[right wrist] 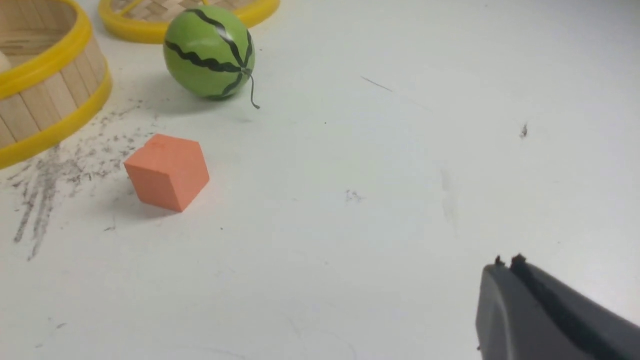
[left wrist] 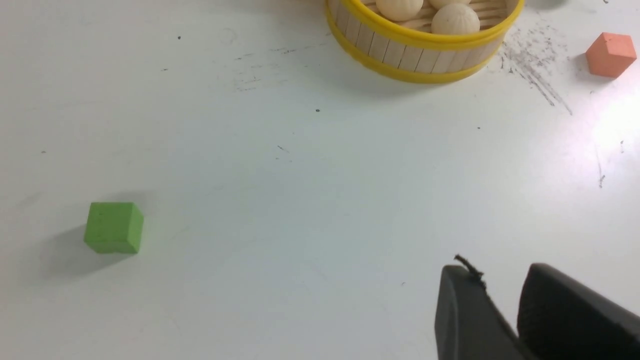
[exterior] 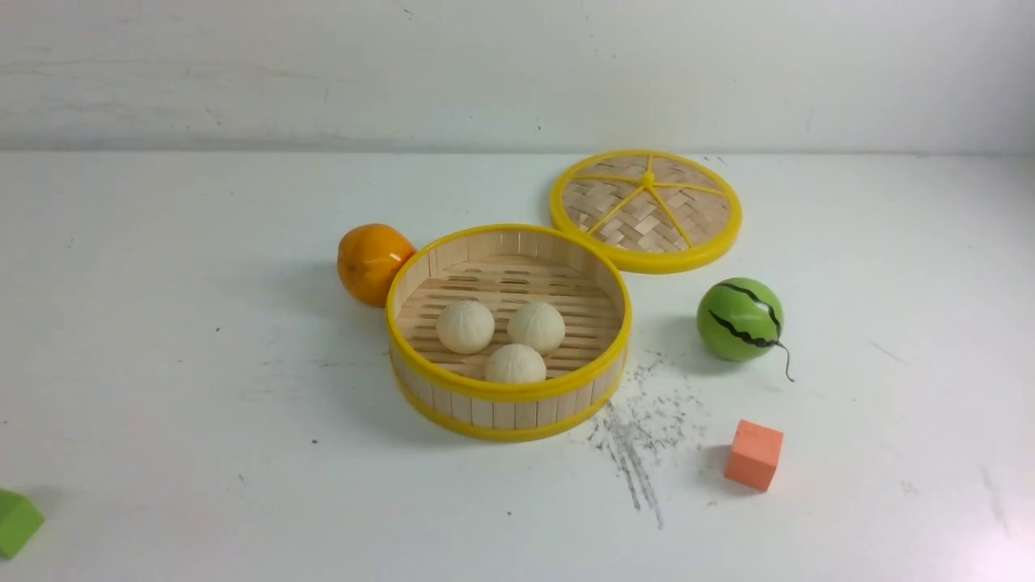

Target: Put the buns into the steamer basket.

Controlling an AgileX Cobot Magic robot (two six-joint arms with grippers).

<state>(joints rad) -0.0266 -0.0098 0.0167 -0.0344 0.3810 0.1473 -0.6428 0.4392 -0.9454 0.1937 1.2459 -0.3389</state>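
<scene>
Three cream-white pleated buns (exterior: 465,326) (exterior: 536,326) (exterior: 515,364) lie on the slatted floor inside the steamer basket (exterior: 508,392), a deep bamboo round with yellow rims at the table's middle. No arm shows in the front view. In the left wrist view my left gripper (left wrist: 500,272) hovers over bare table well short of the steamer basket (left wrist: 415,50), its fingers apart with nothing between them; three buns (left wrist: 455,19) (left wrist: 399,7) show over the rim. My right gripper (right wrist: 507,262) is shut and empty, over bare table to the right of the basket (right wrist: 50,90).
An orange (exterior: 372,263) touches the basket's left side. The woven lid (exterior: 645,210) lies flat behind it to the right. A green striped melon ball (exterior: 740,319) and an orange cube (exterior: 754,454) sit to the right. A green cube (exterior: 16,521) is at the near left.
</scene>
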